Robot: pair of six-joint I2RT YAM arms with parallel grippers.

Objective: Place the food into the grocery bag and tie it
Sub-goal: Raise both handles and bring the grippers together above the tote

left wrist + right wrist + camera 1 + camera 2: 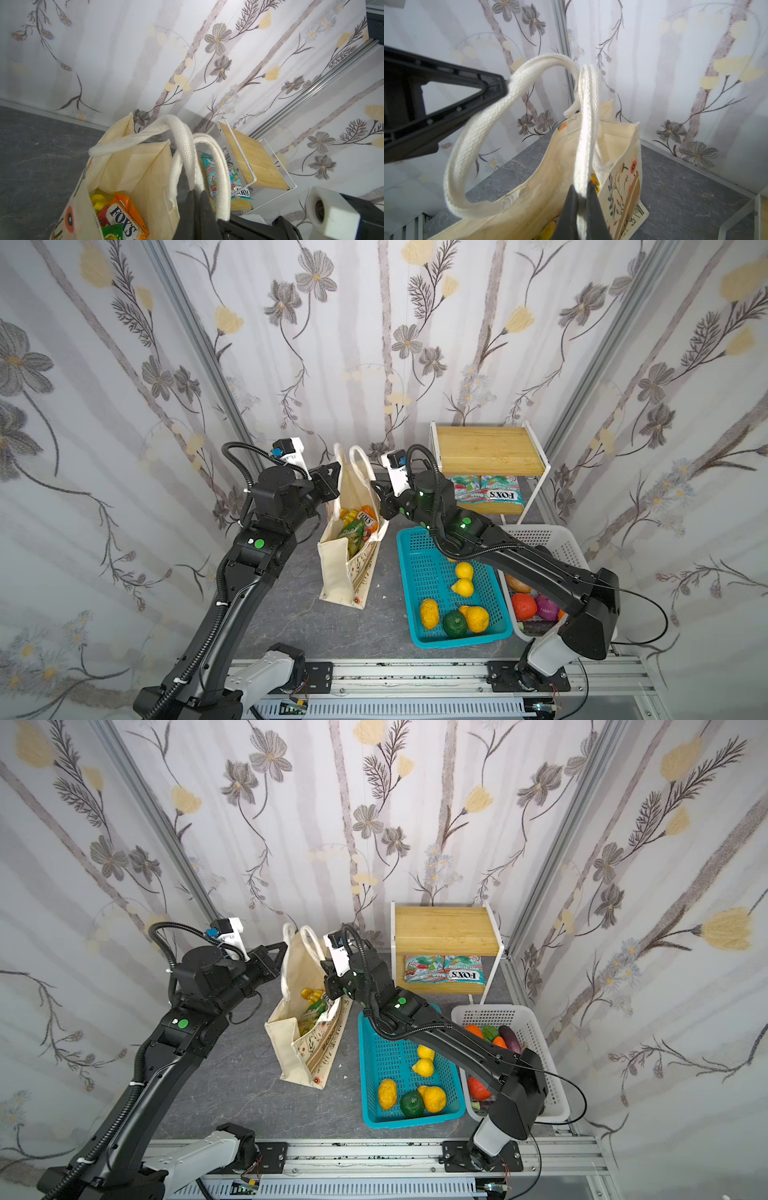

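In a top view, locate the grocery bag [334,572] standing on the worktop [291,597] at centre frame, just left of the blue basket [405,593]. The banana bunch [348,514], the orange-red packet [366,517] and the green packet [353,531] show inside its open mouth; whether further food lies beneath them cannot be told. Both arms rise from the lower corners of the frame, elbows bent, forearms angled inward toward the bag top, so that the left pincer [336,467] and the right pincer [375,489] flank the white handles [360,456] from opposite sides. Judge this as the tying step: each strap is taken separately so that one can be crossed over the other. In the left wrist view, find the left pincer at lower centre, pressed together on the left strap [184,145], which arches up through mid-frame. The packets lie at lower left, deep in the bag, clear of the straps. In the right wrist view, find the right pincer at bottom centre, pinching the right strap [586,124] low, near the bag rim, which leaves a long free loop rising edge-on up the middle. The left pincer enters from the left edge of this frame, clamped partway up the wider loop. The two loops stand near one another and are not yet crossed. Expect the soft webbing to sag or slip; hold both pinches firm during the cross.
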